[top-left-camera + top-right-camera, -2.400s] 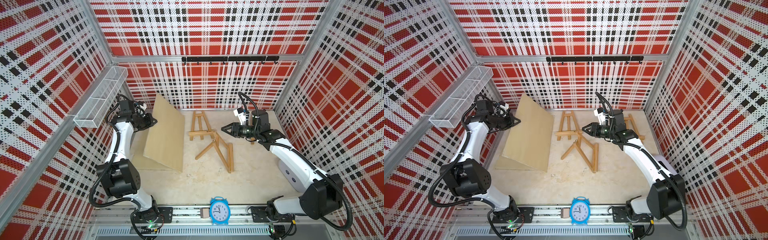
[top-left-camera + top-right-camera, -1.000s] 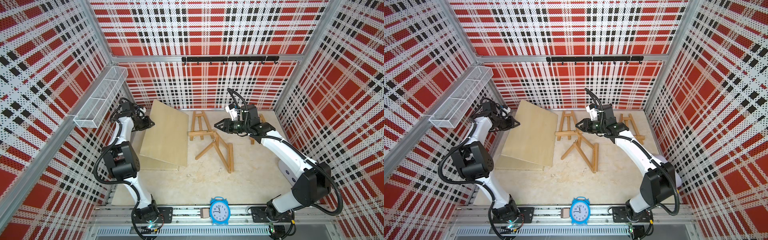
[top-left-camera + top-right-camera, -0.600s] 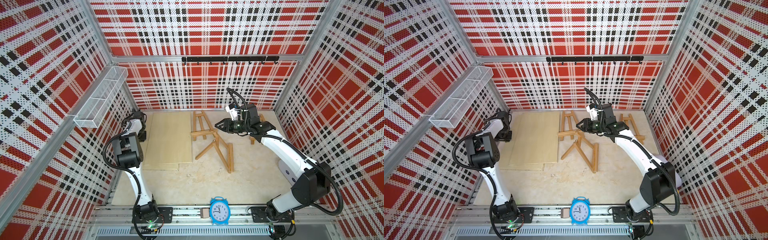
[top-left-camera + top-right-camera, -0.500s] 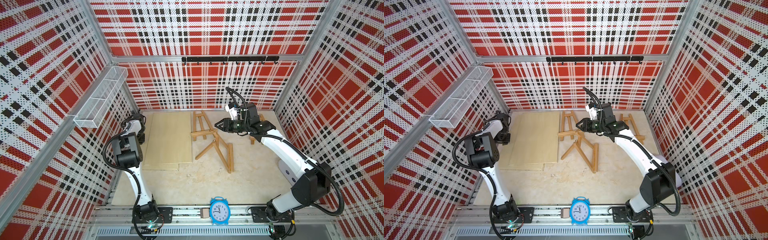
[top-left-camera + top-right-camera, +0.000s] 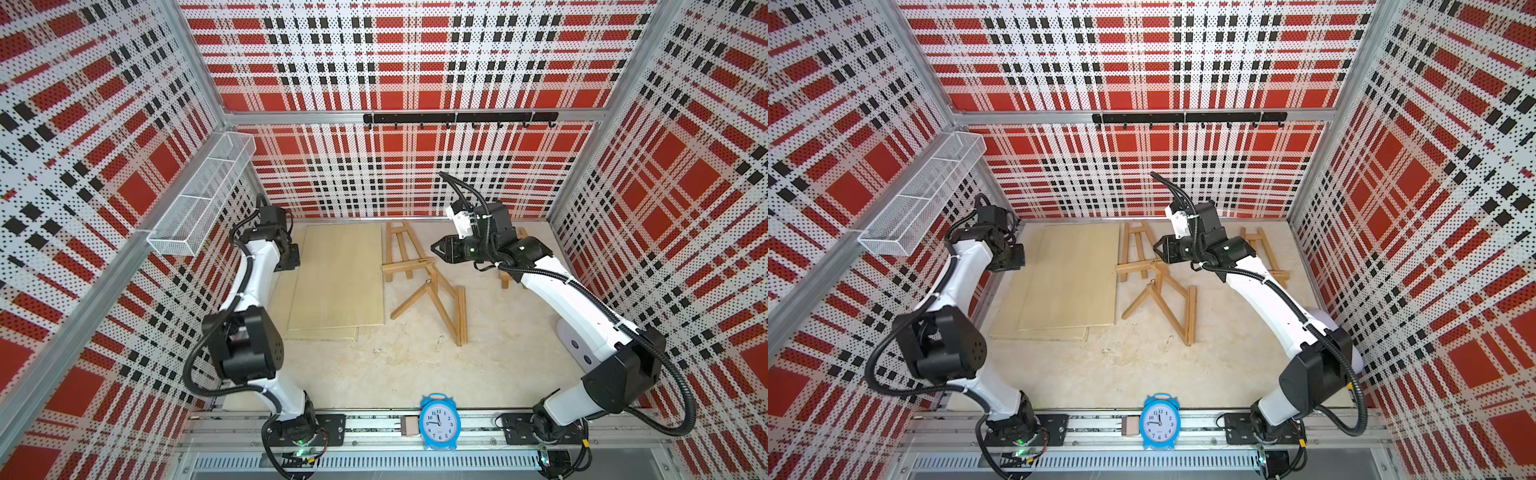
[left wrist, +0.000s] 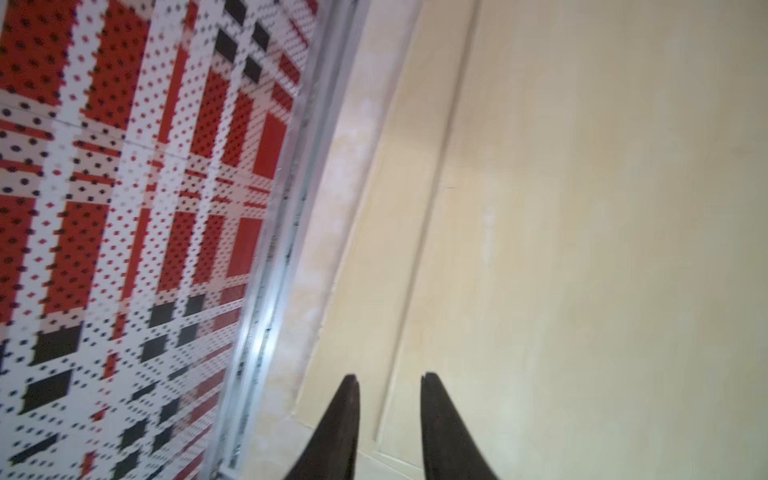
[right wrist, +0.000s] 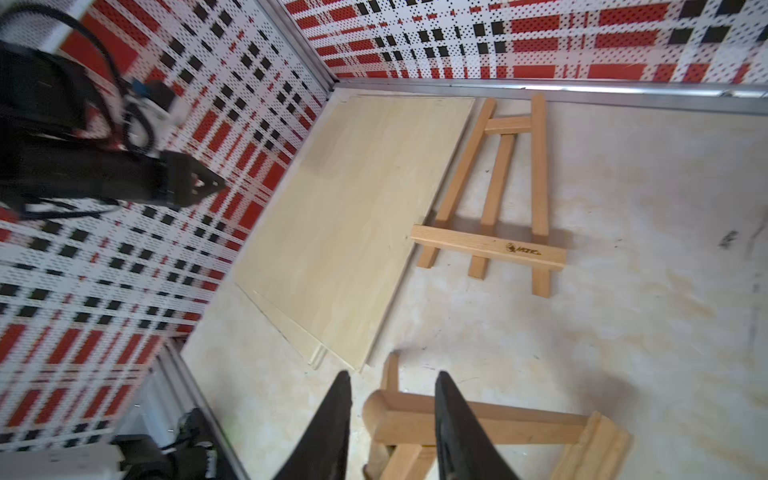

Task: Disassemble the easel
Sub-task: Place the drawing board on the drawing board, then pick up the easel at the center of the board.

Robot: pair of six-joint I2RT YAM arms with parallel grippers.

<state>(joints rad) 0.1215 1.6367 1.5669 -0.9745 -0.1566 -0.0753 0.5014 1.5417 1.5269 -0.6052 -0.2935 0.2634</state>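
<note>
Easel [image 5: 400,253] lay flat at back of bench [image 5: 395,374], just beside boards [image 5: 338,274]. Right hand [image 7: 392,374] part-open, empty, above folding frame [image 5: 436,299]. Left hand [image 6: 388,376] part-open, empty, over boards. Risk: narrow gap could clip frame and shove it into easel.

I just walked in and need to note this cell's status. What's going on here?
Two robot arms are taking wooden easels apart. A flat board lies on the table, and the left end effector is at the board's edge, open and empty. The right end effector, jaws apart and apparently holding nothing, hovers over a splayed easel frame. A small easel lies flat beside the board.
</note>
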